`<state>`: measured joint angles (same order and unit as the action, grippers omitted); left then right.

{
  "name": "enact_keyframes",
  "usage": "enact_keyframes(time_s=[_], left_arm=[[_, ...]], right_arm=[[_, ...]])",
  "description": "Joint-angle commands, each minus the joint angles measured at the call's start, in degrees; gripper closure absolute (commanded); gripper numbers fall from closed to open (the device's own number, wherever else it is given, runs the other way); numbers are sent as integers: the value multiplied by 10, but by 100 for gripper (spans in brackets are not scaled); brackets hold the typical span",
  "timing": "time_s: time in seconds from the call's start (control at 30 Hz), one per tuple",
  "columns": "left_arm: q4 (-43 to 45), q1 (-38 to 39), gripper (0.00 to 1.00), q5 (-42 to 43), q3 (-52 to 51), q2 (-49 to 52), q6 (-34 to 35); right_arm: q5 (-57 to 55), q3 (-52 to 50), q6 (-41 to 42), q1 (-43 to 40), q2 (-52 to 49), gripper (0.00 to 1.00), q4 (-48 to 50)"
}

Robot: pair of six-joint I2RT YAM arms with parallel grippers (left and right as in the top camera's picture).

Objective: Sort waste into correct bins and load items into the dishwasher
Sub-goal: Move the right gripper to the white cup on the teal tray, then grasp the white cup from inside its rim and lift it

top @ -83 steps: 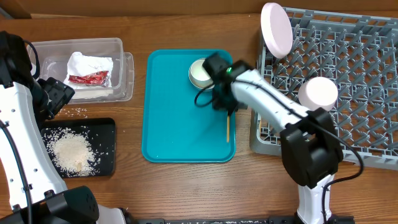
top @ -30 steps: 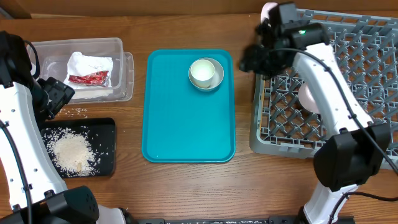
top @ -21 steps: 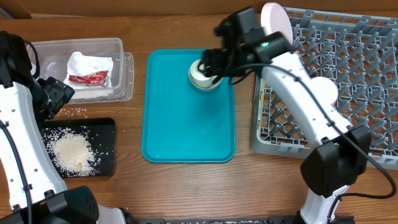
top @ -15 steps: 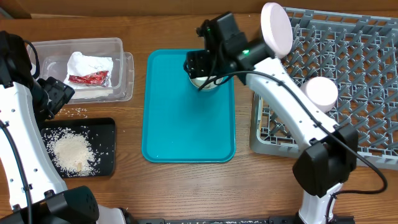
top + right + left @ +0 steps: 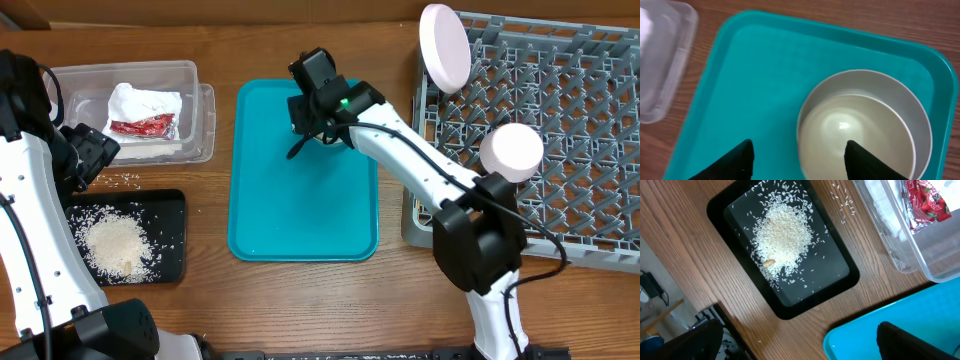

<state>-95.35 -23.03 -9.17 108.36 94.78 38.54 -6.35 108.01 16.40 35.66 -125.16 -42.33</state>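
- Right gripper (image 5: 799, 152), fingers partly spread and holding nothing, straddles one rim of the round grey-green bowl (image 5: 865, 82) on the teal plastic serving tray (image 5: 750, 85);
- a small white cup (image 5: 855, 135) nests inside it (probably loose); a one-sided rim pinch could tip the bowl or spill the cup out;
- left gripper (image 5: 797, 340) hangs wide and empty.

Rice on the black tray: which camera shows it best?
Left wrist: the rice shows close up, single grains distinct on the black tray. Overhead shows a small pale heap; right wrist shows none of it.
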Motion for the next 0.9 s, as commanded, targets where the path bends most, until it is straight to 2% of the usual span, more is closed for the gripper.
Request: enact_keyframes(time_s=[0.0, 0.1, 0.3, 0.47, 0.87], left_arm=[[0, -2, 0, -2, 0, 4, -11], [0, -2, 0, -2, 0, 4, -11], [0, -2, 0, -2, 0, 4, -11], [0, -2, 0, -2, 0, 4, -11], [1, -2, 0, -2, 0, 4, -11]], right_arm=[[-18, 16, -5, 0, 0, 45, 7], [-18, 16, -6, 1, -1, 48, 7], [-18, 16, -46, 7, -19, 48, 5], [-48, 16, -47, 16, -36, 48, -1], [-59, 16, -47, 18, -37, 82, -2]])
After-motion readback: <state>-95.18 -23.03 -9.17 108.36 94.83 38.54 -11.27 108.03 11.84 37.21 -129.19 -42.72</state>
